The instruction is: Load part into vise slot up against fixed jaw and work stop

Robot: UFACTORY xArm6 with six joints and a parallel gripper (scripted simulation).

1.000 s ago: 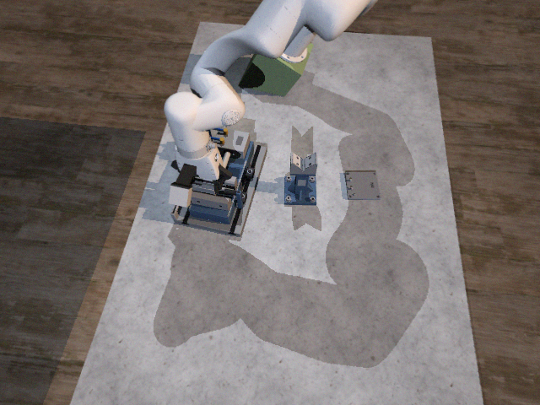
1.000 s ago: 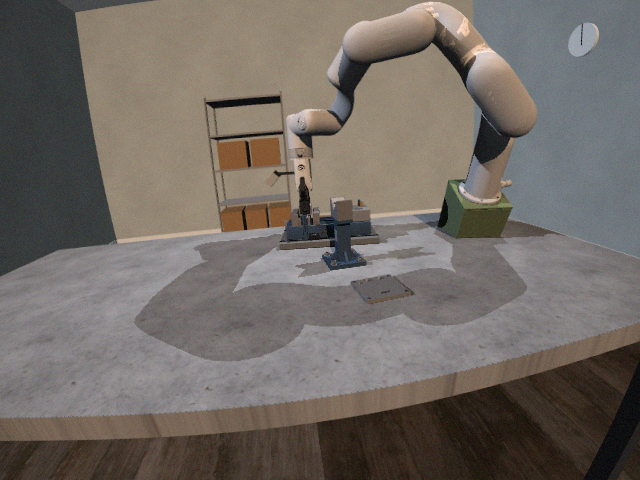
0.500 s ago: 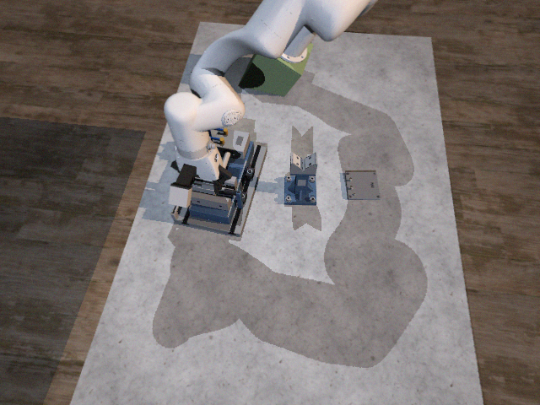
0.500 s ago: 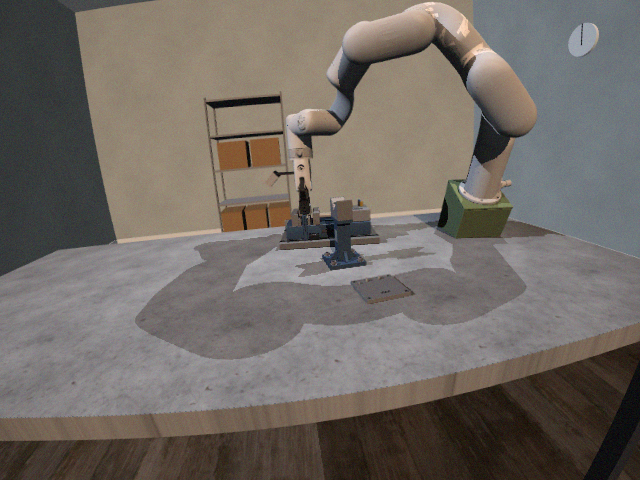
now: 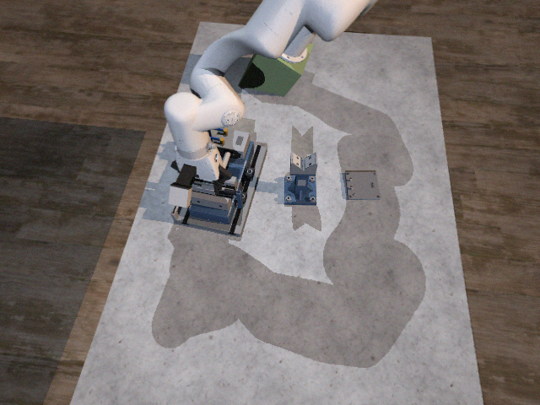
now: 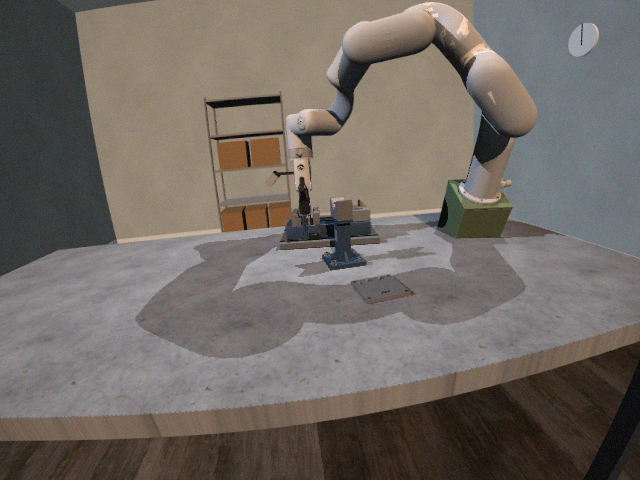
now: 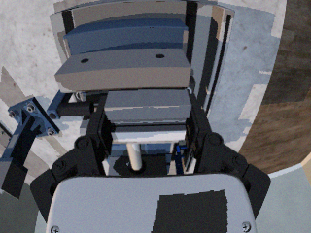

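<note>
The end effector (image 7: 148, 135) is closed on the part (image 7: 148, 108), a grey block held over the vise (image 5: 244, 198) at the left of the bench (image 5: 270, 331). In the wrist view the finger pads clamp its two ends; the contact faces are hidden. The slot orientation cannot be determined, nor whether the part touches the low bars. In the top view the arm (image 5: 198, 113) conceals the part. The infeed plate (image 5: 362, 185) carries nothing. The V-block (image 5: 302, 161) stands between plate and vise.
</note>
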